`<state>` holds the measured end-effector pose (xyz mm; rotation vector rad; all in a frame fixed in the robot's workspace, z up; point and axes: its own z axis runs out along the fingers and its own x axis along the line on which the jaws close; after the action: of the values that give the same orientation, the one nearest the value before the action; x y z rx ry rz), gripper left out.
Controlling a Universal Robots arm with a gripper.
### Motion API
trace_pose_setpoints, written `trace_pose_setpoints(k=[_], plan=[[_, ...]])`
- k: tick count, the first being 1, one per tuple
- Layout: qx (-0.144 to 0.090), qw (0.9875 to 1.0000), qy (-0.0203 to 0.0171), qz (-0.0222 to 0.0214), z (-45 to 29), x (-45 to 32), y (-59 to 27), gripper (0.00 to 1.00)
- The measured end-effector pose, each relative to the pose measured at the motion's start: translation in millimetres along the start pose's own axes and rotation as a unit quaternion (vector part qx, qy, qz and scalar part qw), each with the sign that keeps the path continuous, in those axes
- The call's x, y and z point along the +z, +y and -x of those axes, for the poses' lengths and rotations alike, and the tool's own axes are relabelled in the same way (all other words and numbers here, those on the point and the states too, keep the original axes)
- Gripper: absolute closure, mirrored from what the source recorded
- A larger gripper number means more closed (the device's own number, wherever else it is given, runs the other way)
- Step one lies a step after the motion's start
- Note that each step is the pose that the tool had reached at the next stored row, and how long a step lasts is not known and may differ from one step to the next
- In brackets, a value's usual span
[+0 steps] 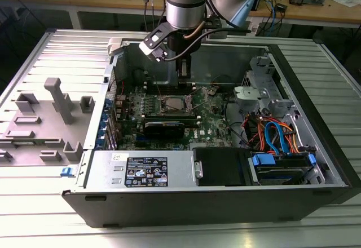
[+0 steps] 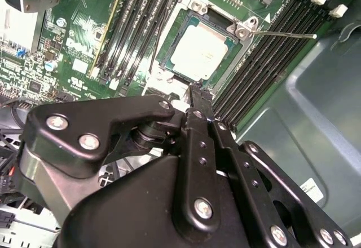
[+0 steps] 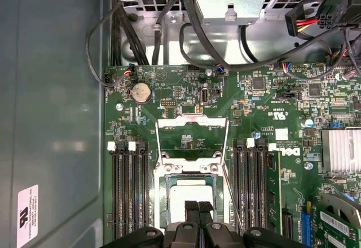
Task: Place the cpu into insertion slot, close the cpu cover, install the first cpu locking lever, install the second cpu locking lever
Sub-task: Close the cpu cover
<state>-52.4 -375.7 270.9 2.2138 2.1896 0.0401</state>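
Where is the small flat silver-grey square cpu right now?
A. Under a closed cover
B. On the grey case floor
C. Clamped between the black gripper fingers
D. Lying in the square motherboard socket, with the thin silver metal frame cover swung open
D: the cpu lies in the insertion slot, and the cpu cover is flipped open beyond it.

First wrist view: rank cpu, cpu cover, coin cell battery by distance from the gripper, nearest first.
1. cpu, in the insertion slot, at the gripper.
2. cpu cover, open, just beyond the slot.
3. coin cell battery, past the cover, near the board edge.
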Motion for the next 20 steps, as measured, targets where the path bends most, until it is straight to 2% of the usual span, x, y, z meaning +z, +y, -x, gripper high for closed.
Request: trace_pose_setpoints(k=[8,11,13,20], plan=[[0.0,1.0,-0.0002,-0.0001,0.0,0.0,2.4,0.89],[0.0,1.0,-0.0002,0.0,-0.1,0.2,6.7,0.89],[0.0,1.0,-0.0002,0.0,-0.1,0.5,14.1,0.89],[0.0,1.0,-0.0002,0.0,-0.2,0.8,23.1,0.89]])
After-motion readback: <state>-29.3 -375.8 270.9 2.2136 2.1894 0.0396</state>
